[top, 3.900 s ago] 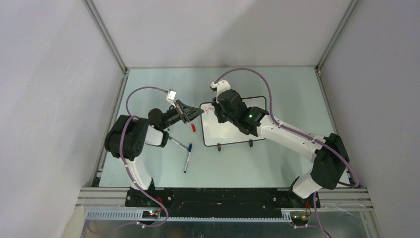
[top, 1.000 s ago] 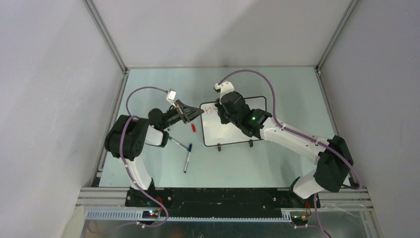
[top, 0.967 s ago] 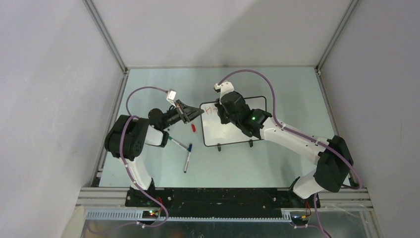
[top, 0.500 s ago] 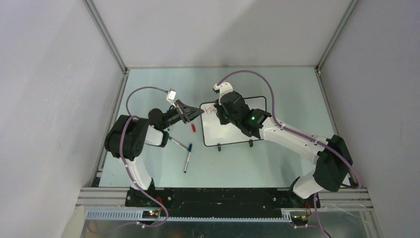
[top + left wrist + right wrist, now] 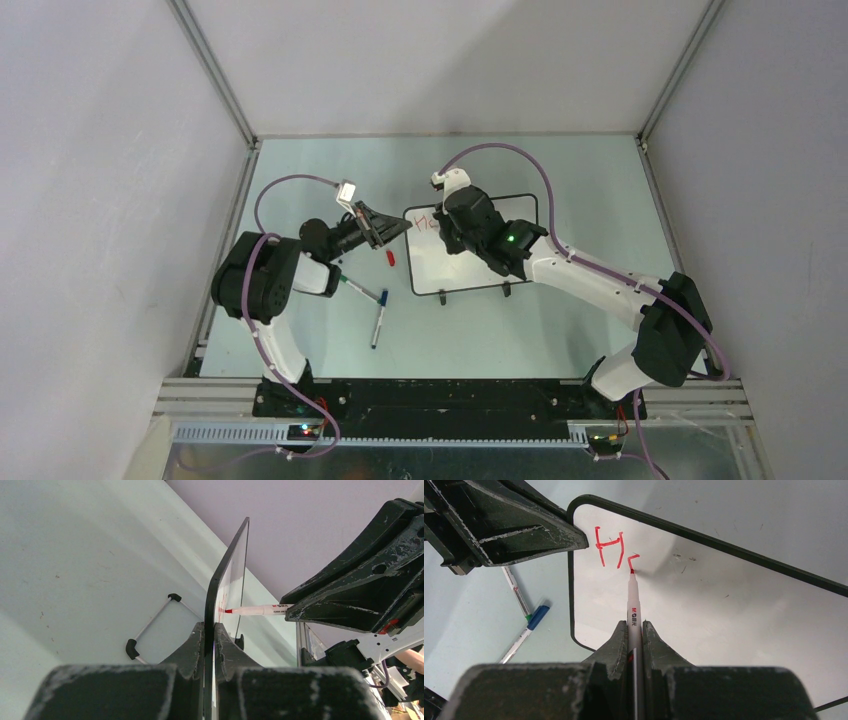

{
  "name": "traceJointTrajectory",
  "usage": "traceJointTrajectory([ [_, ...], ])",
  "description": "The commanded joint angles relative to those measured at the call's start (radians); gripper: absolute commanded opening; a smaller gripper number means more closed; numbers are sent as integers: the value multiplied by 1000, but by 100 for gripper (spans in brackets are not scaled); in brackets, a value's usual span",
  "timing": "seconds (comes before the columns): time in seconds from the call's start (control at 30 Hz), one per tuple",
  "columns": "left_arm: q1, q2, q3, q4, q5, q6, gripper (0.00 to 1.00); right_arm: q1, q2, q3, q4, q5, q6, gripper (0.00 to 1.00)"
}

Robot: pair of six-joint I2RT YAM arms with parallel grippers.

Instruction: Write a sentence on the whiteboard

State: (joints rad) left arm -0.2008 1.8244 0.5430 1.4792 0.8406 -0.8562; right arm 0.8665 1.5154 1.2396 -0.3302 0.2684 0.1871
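One full letter and the start of a second is all the sentence (image 5: pixel 608 546) amounts to right now: a red "H" plus a little hooked stroke, up in the upper left corner of the whiteboard (image 5: pixel 724 605). In the top view the whiteboard sits about dead centre of the frame on the table (image 5: pixel 560 180), with its two black feet along its lower edge. Tip of the red marker (image 5: pixel 633 605) is right on the board at the bottom of that hooked stroke, and the right tool (image 5: pixel 634 626) is clenched on the marker's barrel. Over on the board's left edge, close to the writing, the left tool (image 5: pixel 209 630) is pinched onto the black frame, one finger either side. Left of the board in the top view, a green-capped pen (image 5: pixel 360 290) and a blue-capped pen (image 5: pixel 379 320) lie loose on the table, and a small red cap (image 5: pixel 391 257) lies near the board's left edge.
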Motion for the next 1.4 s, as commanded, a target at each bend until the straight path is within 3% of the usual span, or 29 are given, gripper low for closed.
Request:
traceJointTrajectory([
  [0.0, -10, -16, 13, 52, 4, 29, 0, -8, -3, 17, -22, 69, 7, 0],
  [1.37, -11, -14, 18, 52, 6, 29, 0, -45, -15, 44, 33, 32, 27, 0],
])
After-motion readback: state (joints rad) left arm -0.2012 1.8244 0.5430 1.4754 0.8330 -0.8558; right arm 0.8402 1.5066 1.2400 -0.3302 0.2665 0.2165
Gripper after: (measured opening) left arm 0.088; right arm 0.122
